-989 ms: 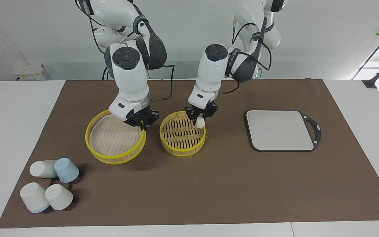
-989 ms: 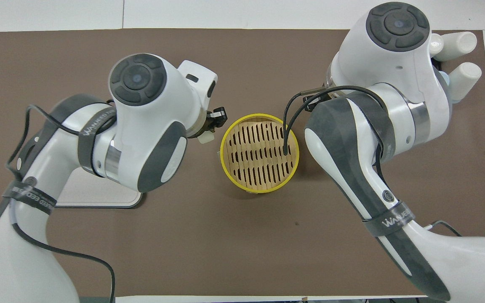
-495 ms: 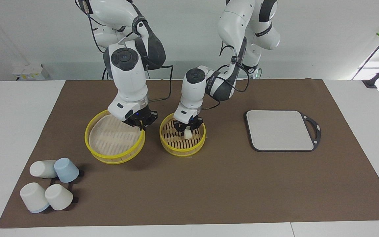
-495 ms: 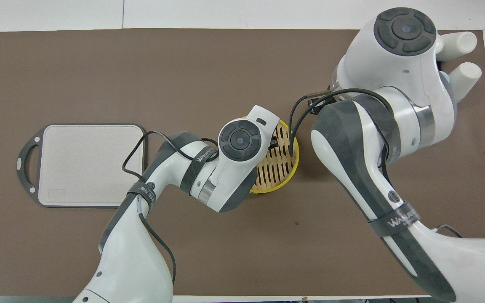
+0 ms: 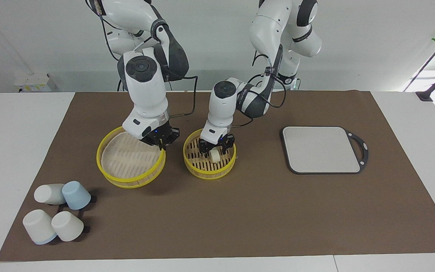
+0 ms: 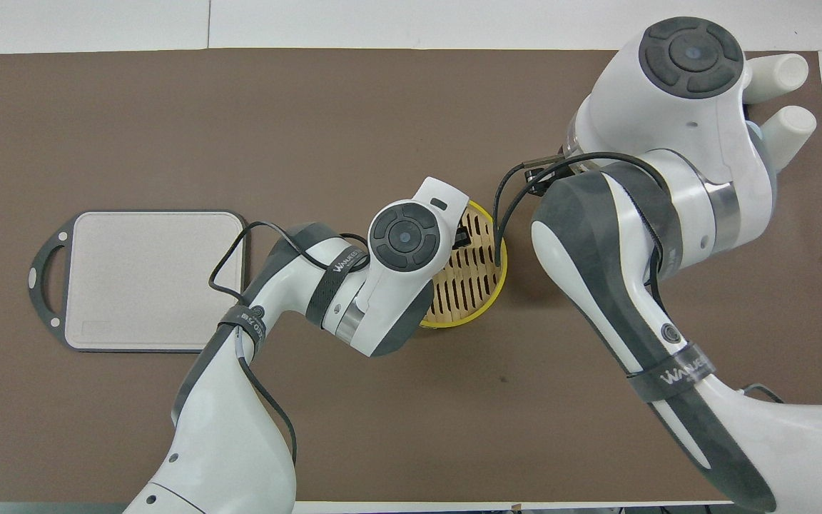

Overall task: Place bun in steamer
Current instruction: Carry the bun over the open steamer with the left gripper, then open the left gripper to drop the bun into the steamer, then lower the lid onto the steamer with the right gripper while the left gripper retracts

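The steamer [image 5: 193, 166] is a round yellow-rimmed basket with a slatted floor in the middle of the brown mat; it also shows in the overhead view [image 6: 486, 285]. My left gripper [image 5: 216, 150] reaches down inside it, opening to let go of the small cream-white bun [image 5: 215, 155], which is at or just above the slats. In the overhead view the left arm hides the bun. My right gripper [image 5: 161, 142] is shut on the rim of the yellow-rimmed lid [image 5: 127, 166] and holds it tilted beside the steamer, toward the right arm's end.
A grey rectangular board [image 5: 321, 149] with a dark handle lies toward the left arm's end, also seen in the overhead view [image 6: 147, 278]. Several white and blue cups [image 5: 57, 211] lie on a rack at the right arm's end, farther from the robots.
My left gripper has carried the bun from the steamer's rim to over its floor and lowered it inside. My right gripper has kept the lid where it was.
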You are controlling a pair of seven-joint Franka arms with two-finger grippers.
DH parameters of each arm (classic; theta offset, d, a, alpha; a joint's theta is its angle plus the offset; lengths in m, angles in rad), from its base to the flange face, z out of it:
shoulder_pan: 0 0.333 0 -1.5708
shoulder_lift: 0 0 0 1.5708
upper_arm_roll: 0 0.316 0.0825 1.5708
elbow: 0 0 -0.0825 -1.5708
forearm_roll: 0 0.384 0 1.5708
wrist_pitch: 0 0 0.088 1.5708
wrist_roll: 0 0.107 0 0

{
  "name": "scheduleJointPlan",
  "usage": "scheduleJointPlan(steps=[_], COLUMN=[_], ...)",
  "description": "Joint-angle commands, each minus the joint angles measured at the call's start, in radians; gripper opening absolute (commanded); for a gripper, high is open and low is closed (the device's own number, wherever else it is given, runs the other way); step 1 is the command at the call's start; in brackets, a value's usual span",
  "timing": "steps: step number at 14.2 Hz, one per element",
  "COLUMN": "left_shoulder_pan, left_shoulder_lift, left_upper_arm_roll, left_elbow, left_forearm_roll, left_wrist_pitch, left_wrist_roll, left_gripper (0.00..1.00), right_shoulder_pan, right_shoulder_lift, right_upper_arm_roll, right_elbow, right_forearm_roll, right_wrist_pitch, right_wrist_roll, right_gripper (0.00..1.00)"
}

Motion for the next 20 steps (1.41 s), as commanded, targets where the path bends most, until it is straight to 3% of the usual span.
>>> scheduleJointPlan(steps=[1,6,10,12,15,17,20], left_shoulder_pan=[0.009,0.173,0.346,0.447,0.524,0.533,0.596], left_shoulder_lift=[-0.065,-0.279,-0.404,-0.440,-0.471,-0.489,-0.515], left_upper_arm_roll=[0.011,0.011,0.015,0.017,0.018,0.020,0.018], left_elbow=[-0.019,-0.004,-0.002,0.002,0.013,0.021,0.021], left_forearm_roll=[-0.010,-0.018,-0.008,-0.001,0.092,0.163,0.163], left_wrist_pitch=[-0.069,-0.356,-0.512,-0.569,-0.667,-0.690,-0.735], left_wrist_roll=[-0.005,0.112,0.286,0.403,0.590,0.651,0.791], left_gripper=[1.00,1.00,1.00,1.00,1.00,1.00,1.00], right_shoulder_pan=[-0.013,0.000,0.139,0.213,0.320,0.339,0.379], right_shoulder_lift=[-0.036,-0.031,-0.016,0.051,0.287,0.323,0.329], right_upper_arm_roll=[0.013,0.019,0.019,0.019,0.008,0.011,0.011], right_elbow=[-0.035,-0.026,0.024,0.122,0.442,0.468,0.439], right_forearm_roll=[0.013,0.036,0.033,0.034,0.037,0.037,0.001], right_wrist_pitch=[0.022,0.059,0.069,0.037,-0.087,-0.057,-0.010], right_wrist_roll=[-0.022,0.008,0.240,0.318,0.495,0.516,0.527], right_gripper=[0.00,0.00,0.00,0.00,0.00,0.00,0.00])
